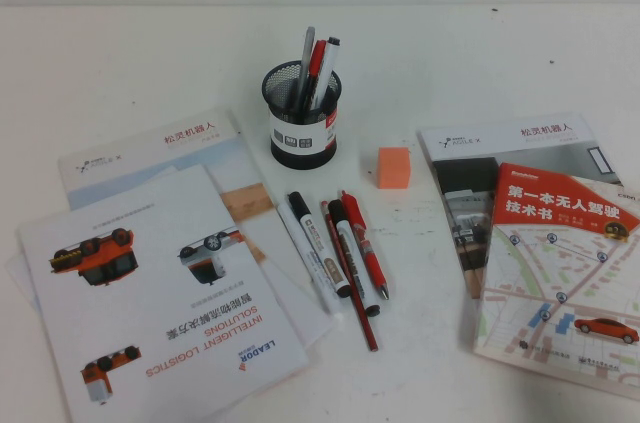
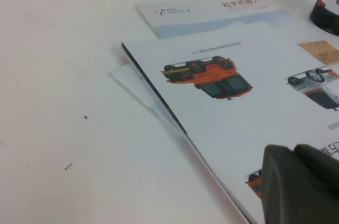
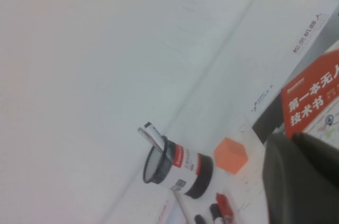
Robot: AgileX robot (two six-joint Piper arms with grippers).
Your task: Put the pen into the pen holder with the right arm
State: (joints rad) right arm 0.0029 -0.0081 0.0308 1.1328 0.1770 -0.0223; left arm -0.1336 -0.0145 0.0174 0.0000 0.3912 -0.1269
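Pen (image 1: pixel 365 245) lies on table; both grippers (image 2: pixel 302 184) (image 3: pixel 304 176) hover apart.

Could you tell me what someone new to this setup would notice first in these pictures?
First, the black mesh pen holder at the table's centre, already holding pens. Just in front lie two white markers, a thin pencil and the red pen, with an orange block to the right. The left gripper hovers over a brochure; the right gripper looks towards the holder.
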